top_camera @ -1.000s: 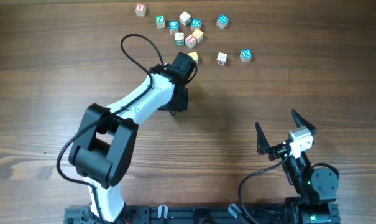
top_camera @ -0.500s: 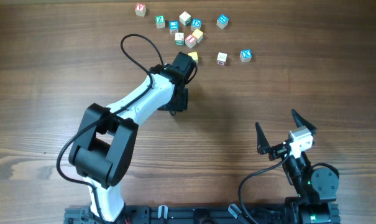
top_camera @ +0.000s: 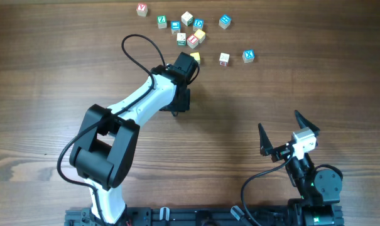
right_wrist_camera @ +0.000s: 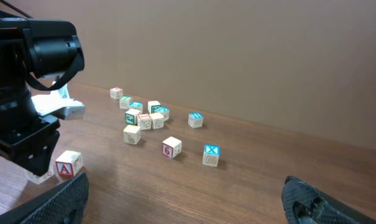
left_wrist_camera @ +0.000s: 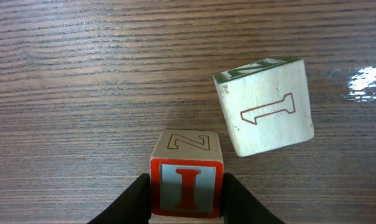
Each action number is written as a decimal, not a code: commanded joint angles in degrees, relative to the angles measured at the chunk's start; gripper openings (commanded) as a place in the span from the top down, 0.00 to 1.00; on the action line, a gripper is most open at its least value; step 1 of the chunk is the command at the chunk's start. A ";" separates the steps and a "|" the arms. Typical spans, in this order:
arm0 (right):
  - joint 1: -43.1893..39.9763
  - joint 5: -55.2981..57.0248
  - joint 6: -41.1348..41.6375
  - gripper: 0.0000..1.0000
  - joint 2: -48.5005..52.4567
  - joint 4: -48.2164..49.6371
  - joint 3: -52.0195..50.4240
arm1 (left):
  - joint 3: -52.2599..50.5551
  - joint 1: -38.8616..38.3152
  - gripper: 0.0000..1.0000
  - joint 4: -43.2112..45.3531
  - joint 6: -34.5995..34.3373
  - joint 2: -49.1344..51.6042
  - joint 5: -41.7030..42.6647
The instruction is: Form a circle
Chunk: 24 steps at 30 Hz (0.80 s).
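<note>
My left gripper (left_wrist_camera: 186,190) is shut on a small wooden letter cube (left_wrist_camera: 188,144) with a red-framed "I" face and a "Z" on the face beyond it. The cube rests on the wooden table. A pale cube marked "1" (left_wrist_camera: 265,107) lies tilted just beyond it to the right, not touching it. Overhead, the left gripper (top_camera: 192,61) reaches to just below the scattered cubes, with a yellow cube corner (top_camera: 195,58) showing beyond its wrist. My right gripper (top_camera: 278,120) stands open and empty at the near right. A circle of cubes is out of view.
Several letter cubes lie in a loose cluster (top_camera: 190,32) at the far middle. A "6" cube (top_camera: 224,58) and a blue "X" cube (top_camera: 249,56) lie apart to the right. From the right wrist, a red "A" cube (right_wrist_camera: 68,165) sits by the left arm.
</note>
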 commanded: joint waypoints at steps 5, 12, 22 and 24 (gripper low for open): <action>-0.33 -0.35 -0.17 0.00 -0.46 0.09 -0.07 | -0.37 -0.15 0.66 0.11 -0.35 0.35 0.33; -0.33 -0.35 -0.17 0.00 -0.46 0.09 -0.07 | -0.39 -0.15 0.66 -0.92 -0.33 0.35 0.50; -0.33 -0.35 -0.17 0.00 -0.46 0.09 -0.07 | -0.39 -0.15 0.65 -0.24 -0.35 0.35 0.50; -0.33 -0.35 -0.17 0.00 -0.46 0.09 -0.07 | -0.39 -0.15 0.65 0.04 -0.35 0.35 0.50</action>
